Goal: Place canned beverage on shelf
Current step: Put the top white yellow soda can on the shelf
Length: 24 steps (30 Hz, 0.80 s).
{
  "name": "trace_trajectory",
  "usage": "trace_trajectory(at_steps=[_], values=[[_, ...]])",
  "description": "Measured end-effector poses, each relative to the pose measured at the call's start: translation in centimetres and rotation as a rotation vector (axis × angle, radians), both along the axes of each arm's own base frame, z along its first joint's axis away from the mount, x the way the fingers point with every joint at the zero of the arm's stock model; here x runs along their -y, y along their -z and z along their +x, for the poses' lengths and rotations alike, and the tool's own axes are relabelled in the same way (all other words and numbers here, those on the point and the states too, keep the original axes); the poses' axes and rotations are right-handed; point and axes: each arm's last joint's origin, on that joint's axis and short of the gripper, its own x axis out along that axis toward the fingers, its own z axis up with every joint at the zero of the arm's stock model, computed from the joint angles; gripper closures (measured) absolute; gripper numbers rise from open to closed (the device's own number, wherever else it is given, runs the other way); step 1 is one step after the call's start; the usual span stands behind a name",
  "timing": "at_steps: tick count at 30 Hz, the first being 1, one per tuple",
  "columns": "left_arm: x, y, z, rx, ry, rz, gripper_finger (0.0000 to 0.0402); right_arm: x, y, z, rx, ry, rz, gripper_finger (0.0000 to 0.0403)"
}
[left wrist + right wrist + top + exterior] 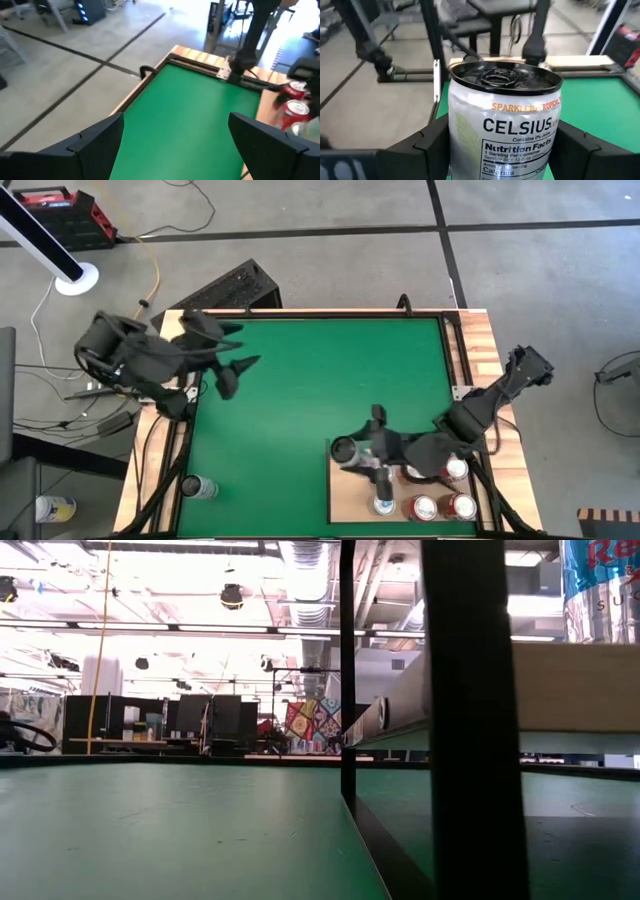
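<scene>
The shelf (345, 495) is a pale wood panel at the table's near right, raised on black posts in the low view (560, 670). Several cans stand on it, red ones (462, 505) and a silver-blue one (385, 505). My right gripper (352, 452) is over the shelf's far left corner, shut on a white Celsius can (502, 125) with a black top (343, 448). My left gripper (232, 368) is open and empty above the table's far left; its fingers also show in the left wrist view (175, 145). My right gripper pinches the Celsius can's side wall (457, 135) between its two fingers, one finger (432, 147) on each side, a little below the top rim. The fingers come level from the table's right side. The can is tilted, its top leaning to the left; its base is clear of the shelf.
A silver can (198, 487) stands at the green mat's near left edge. Another can (55, 507) lies on the floor beyond the table's left side. The green mat (300, 380) is bare in the middle. Wooden planks (478, 340) edge the table.
</scene>
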Motion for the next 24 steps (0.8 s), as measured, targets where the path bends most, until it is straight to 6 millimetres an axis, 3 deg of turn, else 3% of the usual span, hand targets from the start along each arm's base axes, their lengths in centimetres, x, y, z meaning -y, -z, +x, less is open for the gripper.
trace_trajectory(at_steps=[4,12,18,24], values=[[0.9,1.0,-0.4,-0.020,-0.037,0.029,0.0058,-0.4,1.2,-1.7,0.146,0.071,0.065,0.0125],[2.2,4.5,-0.1,-0.061,-0.051,0.039,0.0058,2.0,7.4,-3.8,0.432,0.133,0.202,0.0125],[2.8,7.1,0.8,-0.050,0.032,-0.004,0.0058,3.0,11.3,-4.1,0.365,0.194,0.168,0.0125],[4.2,9.1,3.1,0.014,0.216,-0.064,0.0058,4.3,12.1,-3.4,0.339,0.219,0.160,0.0125]])
